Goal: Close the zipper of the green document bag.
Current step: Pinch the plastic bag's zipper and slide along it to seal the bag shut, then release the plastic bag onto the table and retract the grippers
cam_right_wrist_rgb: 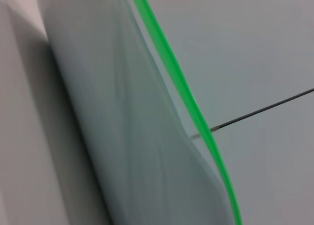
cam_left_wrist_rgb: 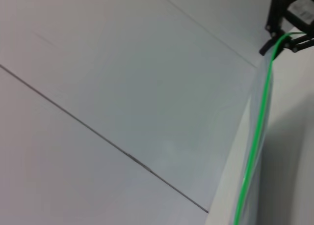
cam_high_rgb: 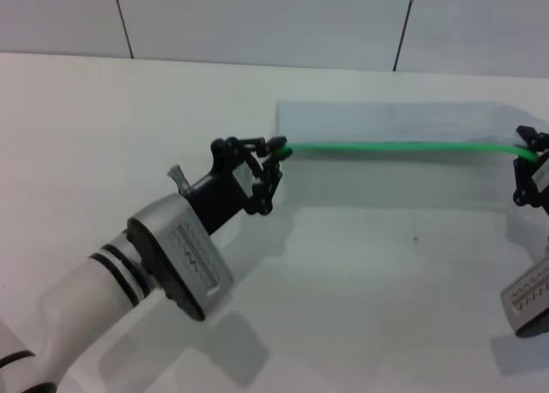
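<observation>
The green document bag [cam_high_rgb: 386,118] is held up off the white table, a pale translucent sheet with its zipper [cam_high_rgb: 395,145] running as a bright green line along the near edge. My left gripper [cam_high_rgb: 276,153] is shut on the left end of the zipper. At the right end, my right gripper [cam_high_rgb: 530,153] is shut on the bag's corner. The left wrist view shows the zipper [cam_left_wrist_rgb: 255,141] stretching away to the right gripper [cam_left_wrist_rgb: 284,36]. In the right wrist view the zipper [cam_right_wrist_rgb: 181,87] borders the bag's sheet [cam_right_wrist_rgb: 122,126]. I cannot make out the slider.
The white table [cam_high_rgb: 343,281] spreads below and in front of the bag. A pale panelled wall [cam_high_rgb: 257,15] with dark seams stands behind it.
</observation>
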